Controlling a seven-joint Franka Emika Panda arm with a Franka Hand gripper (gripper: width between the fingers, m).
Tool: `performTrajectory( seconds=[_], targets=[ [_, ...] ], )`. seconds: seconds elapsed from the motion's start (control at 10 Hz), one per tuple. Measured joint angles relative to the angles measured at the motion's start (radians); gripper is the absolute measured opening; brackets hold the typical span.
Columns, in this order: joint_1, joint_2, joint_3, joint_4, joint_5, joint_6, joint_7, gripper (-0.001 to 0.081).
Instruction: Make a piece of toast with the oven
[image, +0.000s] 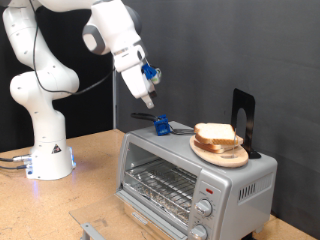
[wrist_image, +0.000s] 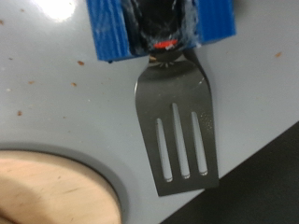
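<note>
The silver toaster oven (image: 190, 175) stands at the exterior view's lower right, its wire rack (image: 160, 185) showing at the front and its knobs (image: 203, 208) to the right of that. A spatula with a blue handle block (image: 160, 124) lies on the oven's top. In the wrist view I see its slotted metal blade (wrist_image: 177, 131) and blue block (wrist_image: 159, 23). My gripper (image: 148, 100) hangs just above the spatula, holding nothing; its fingers do not show in the wrist view. A pile of bread slices (image: 216, 135) rests on a round wooden plate (image: 222, 154). The single slices show.
A black upright stand (image: 244, 120) is at the oven top's back right. The plate's wooden rim (wrist_image: 47, 191) lies close beside the spatula blade. The robot's white base (image: 48, 155) stands on the wooden table at the exterior view's left.
</note>
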Motion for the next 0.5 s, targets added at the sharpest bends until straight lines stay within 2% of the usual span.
performTrajectory(
  seconds=[0.5],
  targets=[
    [0.050,0.122,0.001,-0.015,0.041,0.107,-0.016,0.0809]
  ],
)
